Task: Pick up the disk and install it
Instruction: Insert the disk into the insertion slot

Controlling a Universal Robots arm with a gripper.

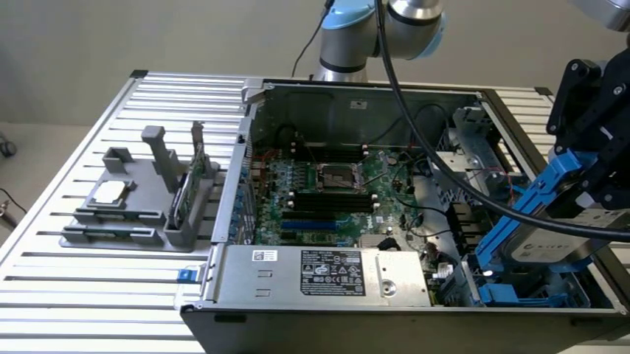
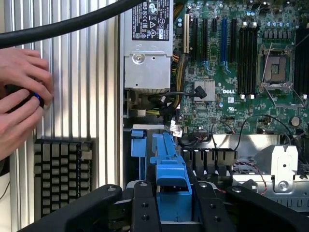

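We see black end effector (image 1: 591, 203) clamped on silver-grey hard disk w/ blue plastic carrier (image 1: 551, 242), tilted over open metal PC case (image 1: 325, 110).

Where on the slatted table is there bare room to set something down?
Bare slats of the slatted table lie in front of the grey fixture and behind it, beside the computer case. Crowded: the case's drive corner, where the gripper holds the disk.

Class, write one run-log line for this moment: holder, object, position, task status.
end effector: shut on disk | disk: tilted over drive bay | install: not yet seated
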